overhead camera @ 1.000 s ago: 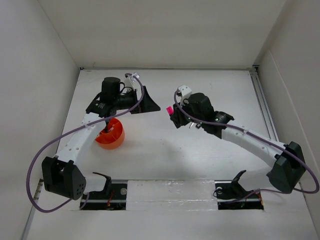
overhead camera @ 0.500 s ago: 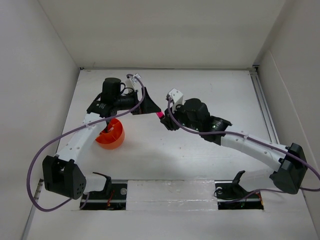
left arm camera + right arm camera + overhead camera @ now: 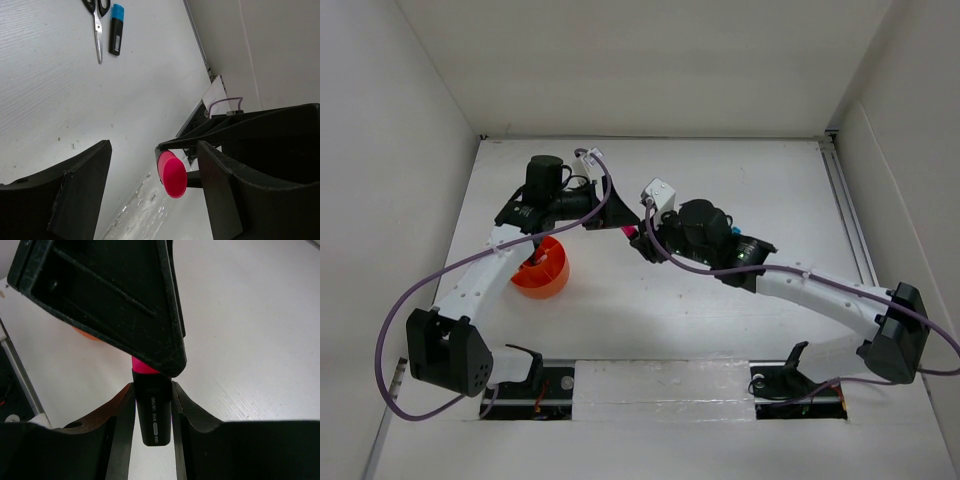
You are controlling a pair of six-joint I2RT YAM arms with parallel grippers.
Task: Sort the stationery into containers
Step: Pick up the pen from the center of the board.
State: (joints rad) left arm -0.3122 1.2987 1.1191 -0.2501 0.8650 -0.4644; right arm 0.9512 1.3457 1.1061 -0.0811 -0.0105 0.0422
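Worktop (image 3: 650, 320): white, matte, faintly grained, with a few dark specks.
Left wall (image 3: 380, 200), back wall (image 3: 650, 60), right wall (image 3: 915, 190): plain white panels closing in the worktop on three sides.
Rail (image 3: 842, 205): pale, running along the worktop's right edge.
Strip (image 3: 660, 385): glossy, lying across the near edge.

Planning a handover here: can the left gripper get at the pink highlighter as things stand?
Probably yes. The left gripper is open, and the pink cap of the highlighter sits between its fingers with nothing in the way. The right gripper grips only the black body.
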